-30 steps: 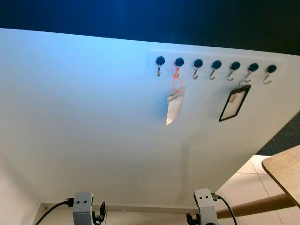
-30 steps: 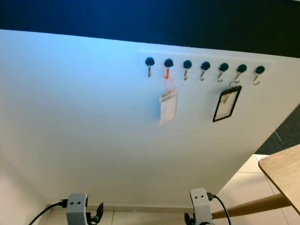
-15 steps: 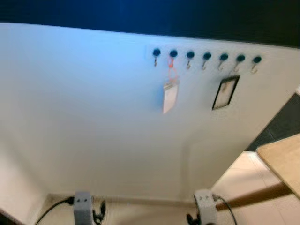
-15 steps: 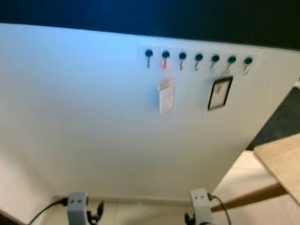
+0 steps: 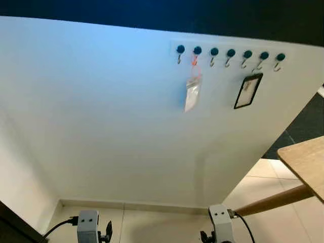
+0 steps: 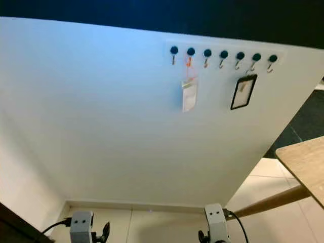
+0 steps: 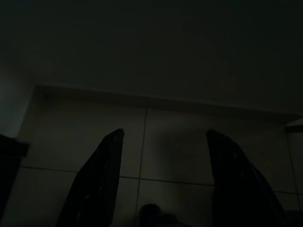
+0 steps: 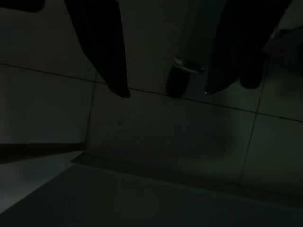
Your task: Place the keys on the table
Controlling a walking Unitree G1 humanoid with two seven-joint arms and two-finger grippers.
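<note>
White wall [image 5: 101, 111] ahead of me, hook row [image 5: 230, 53] now higher and smaller since my camera pulled back, clear tag [image 5: 192, 94] and black-framed tag [image 5: 248, 91] hanging there, worktop [image 5: 306, 162] at right, left hand [image 7: 163, 184] and right hand [image 8: 165, 92] both spread wide, empty over floor tiles [image 8: 180, 137].

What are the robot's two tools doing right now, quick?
Left tool: open, holding nothing, hanging over the floor tiles.
Right tool: open, holding nothing, also hanging over the tiles.
</note>
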